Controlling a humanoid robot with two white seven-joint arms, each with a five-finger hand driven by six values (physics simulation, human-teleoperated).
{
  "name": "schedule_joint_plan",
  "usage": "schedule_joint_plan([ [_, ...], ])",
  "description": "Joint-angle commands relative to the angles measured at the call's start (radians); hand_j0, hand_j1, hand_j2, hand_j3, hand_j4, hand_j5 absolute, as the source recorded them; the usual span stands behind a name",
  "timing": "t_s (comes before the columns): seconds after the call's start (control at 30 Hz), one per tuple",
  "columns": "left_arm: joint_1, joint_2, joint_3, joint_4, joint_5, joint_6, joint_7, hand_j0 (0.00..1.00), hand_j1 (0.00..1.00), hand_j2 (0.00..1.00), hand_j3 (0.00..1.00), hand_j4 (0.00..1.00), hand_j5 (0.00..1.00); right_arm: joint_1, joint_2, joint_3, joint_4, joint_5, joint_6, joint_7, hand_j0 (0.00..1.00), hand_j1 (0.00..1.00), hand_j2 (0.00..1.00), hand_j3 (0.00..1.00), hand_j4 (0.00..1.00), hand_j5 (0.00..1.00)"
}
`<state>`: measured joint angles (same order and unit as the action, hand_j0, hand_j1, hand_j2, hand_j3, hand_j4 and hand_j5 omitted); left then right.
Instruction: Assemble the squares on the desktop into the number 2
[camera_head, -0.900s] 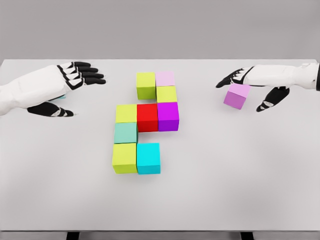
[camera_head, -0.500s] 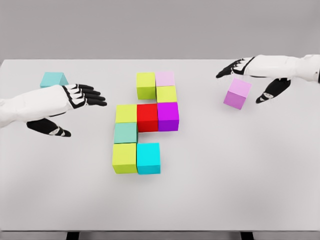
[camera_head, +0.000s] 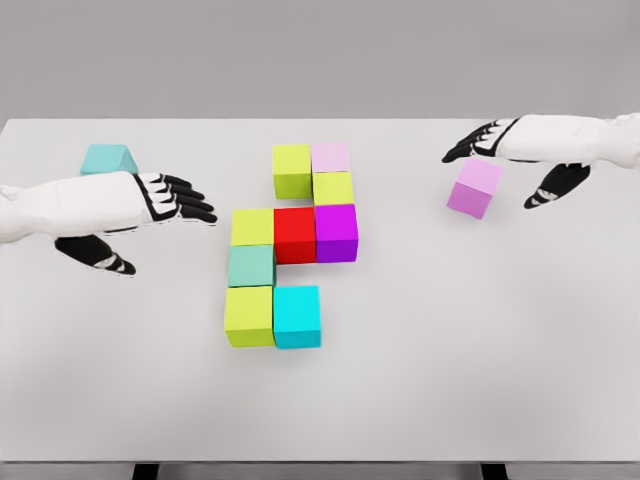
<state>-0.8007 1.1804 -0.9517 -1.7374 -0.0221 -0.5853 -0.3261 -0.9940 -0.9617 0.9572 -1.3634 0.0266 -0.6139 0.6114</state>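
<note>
Right hand (camera_head: 515, 160), fingers spread and empty, hovers over a smooth matte violet cube (camera_head: 474, 189) on the white desktop (camera_head: 450, 350).

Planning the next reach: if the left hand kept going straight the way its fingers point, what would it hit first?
Probably the yellow-green cube at the middle row's left end; the left hand points right toward it, though height above the table is unclear.

**Eleven cubes, two hands**

Eleven cubes sit on the table (camera_head: 420, 400): four yellow-green (camera_head: 291, 170), two teal (camera_head: 250, 265), two pale pink-violet (camera_head: 474, 188), one red (camera_head: 295, 234), one magenta (camera_head: 336, 232), one cyan (camera_head: 297, 316). Two robot hands show.
</note>
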Motion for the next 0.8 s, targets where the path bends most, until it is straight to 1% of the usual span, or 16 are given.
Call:
schedule_joint_plan([
  [0.0,0.0,0.002,0.033,-0.01,0.013,0.163,0.062,1.0,1.0,1.0,1.0,1.0,1.0,0.002,0.055,-0.009,0.018,0.064,0.003,-0.001,1.0,1.0,1.0,1.0,1.0,1.0],
  [0.03,0.0,0.002,0.03,-0.011,0.011,0.372,0.085,1.0,1.0,1.0,1.0,1.0,1.0,0.011,0.055,-0.012,0.041,0.064,0.003,-0.001,1.0,1.0,1.0,1.0,1.0,1.0],
  [0.07,0.0,-0.018,0.03,-0.011,0.01,0.531,0.087,1.0,1.0,1.0,1.0,1.0,1.0,0.011,0.054,-0.012,0.064,0.065,0.003,-0.001,1.0,1.0,1.0,1.0,1.0,1.0],
  [0.13,-0.009,-0.03,0.03,-0.008,-0.004,0.692,0.084,1.0,1.0,1.0,1.0,1.0,1.0,0.008,0.054,-0.025,0.083,0.075,0.003,-0.001,1.0,1.0,1.0,1.0,1.0,1.0],
  [0.17,-0.012,-0.059,0.03,-0.008,-0.038,0.786,0.082,1.0,1.0,1.0,1.0,1.0,1.0,0.008,0.064,-0.035,0.09,0.102,0.003,-0.001,1.0,1.0,1.0,1.0,1.0,1.0],
  [0.2,-0.014,-0.073,0.03,0.004,-0.09,0.789,0.079,1.0,1.0,1.0,1.0,1.0,1.0,0.008,0.074,-0.035,0.112,0.104,0.003,-0.001,1.0,1.0,1.0,1.0,1.0,1.0],
  [0.23,-0.014,-0.091,0.028,0.013,-0.15,0.789,0.076,1.0,1.0,1.0,1.0,1.0,1.0,0.008,0.074,-0.034,0.115,0.104,0.003,-0.001,1.0,1.0,1.0,1.0,1.0,1.0],
  [0.3,-0.015,-0.119,0.027,0.044,-0.217,0.789,0.075,1.0,1.0,1.0,1.0,1.0,1.0,0.003,0.083,-0.035,0.122,0.127,0.003,-0.001,1.0,1.0,1.0,1.0,1.0,1.0],
  [0.33,-0.015,-0.148,0.024,0.061,-0.243,0.788,0.075,1.0,1.0,1.0,1.0,1.0,1.0,0.002,0.093,-0.035,0.145,0.133,0.003,-0.001,1.0,1.0,1.0,1.0,1.0,1.0],
  [0.37,-0.015,-0.179,0.018,0.099,-0.265,0.786,0.076,1.0,1.0,1.0,1.0,1.0,1.0,0.0,0.11,-0.034,0.178,0.135,0.003,-0.001,1.0,1.0,1.0,1.0,1.0,1.0],
  [0.43,-0.015,-0.203,0.013,0.14,-0.266,0.785,0.065,1.0,1.0,1.0,1.0,1.0,1.0,-0.002,0.164,-0.035,0.244,0.19,0.003,-0.001,1.0,1.0,1.0,1.0,1.0,1.0],
  [0.53,-0.017,-0.258,0.005,0.213,-0.268,0.785,-0.002,1.0,1.0,1.0,1.0,1.0,1.0,-0.003,0.181,-0.035,0.253,0.242,0.003,-0.001,1.0,1.0,1.0,1.0,1.0,1.0],
  [0.6,-0.026,-0.266,0.005,0.237,-0.268,0.779,-0.034,1.0,1.0,1.0,1.0,1.0,1.0,-0.003,0.195,-0.035,0.253,0.271,0.003,-0.001,1.0,1.0,1.0,1.0,1.0,1.0],
  [0.63,-0.037,-0.285,-0.013,0.268,-0.268,0.774,-0.034,1.0,1.0,1.0,1.0,1.0,1.0,-0.009,0.195,-0.035,0.254,0.283,0.003,-0.001,1.0,1.0,1.0,1.0,1.0,1.0],
  [0.67,-0.057,-0.285,-0.028,0.292,-0.268,0.737,-0.034,1.0,1.0,1.0,1.0,1.0,1.0,-0.012,0.198,-0.041,0.254,0.32,0.003,-0.001,1.0,1.0,1.0,1.0,1.0,1.0],
  [0.77,-0.06,-0.312,-0.028,0.364,-0.268,0.702,-0.034,1.0,1.0,1.0,1.0,1.0,1.0,-0.014,0.213,-0.04,0.254,0.323,0.003,-0.001,1.0,1.0,1.0,1.0,1.0,1.0],
])
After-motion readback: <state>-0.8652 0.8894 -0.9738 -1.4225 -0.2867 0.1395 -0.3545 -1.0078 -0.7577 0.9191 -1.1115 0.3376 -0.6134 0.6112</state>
